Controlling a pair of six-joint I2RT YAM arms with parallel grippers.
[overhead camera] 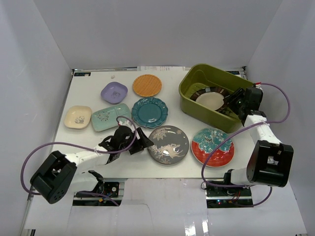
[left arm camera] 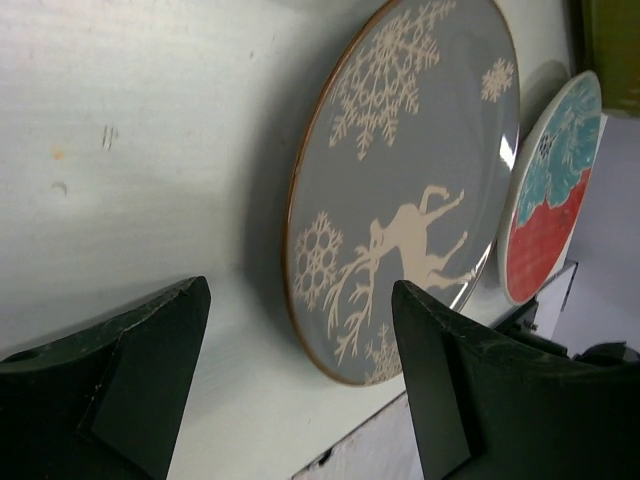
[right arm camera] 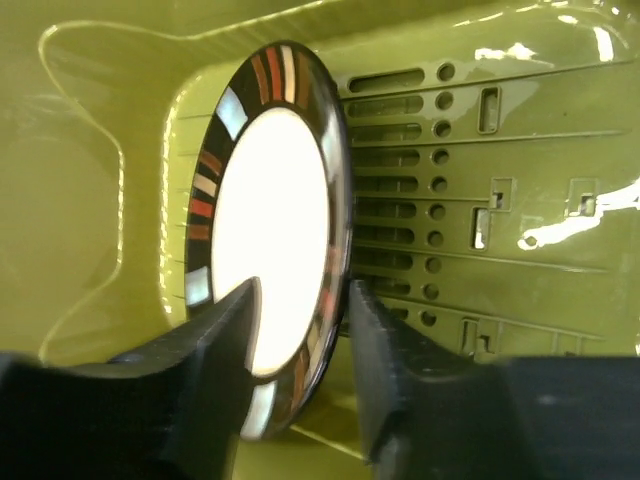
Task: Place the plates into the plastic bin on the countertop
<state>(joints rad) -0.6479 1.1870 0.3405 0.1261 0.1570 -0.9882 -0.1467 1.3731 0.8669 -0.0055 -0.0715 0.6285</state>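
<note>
One dark-rimmed plate (right arm camera: 270, 210) released by right end effector (right arm camera: 302, 300) (inside bin (right arm camera: 500, 120)), left end effector (left arm camera: 298, 298) wide

White-and-black arms (overhead camera: 83, 159) — purple cables (overhead camera: 22, 172), matte black wedge fingers (left arm camera: 120, 370)

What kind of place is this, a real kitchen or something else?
Probably a robot test cell, not a kitchen: plain white walls box in a white tabletop, two cabled arms are bolted at its edge, and assorted plates lie beside an olive bin.
</note>
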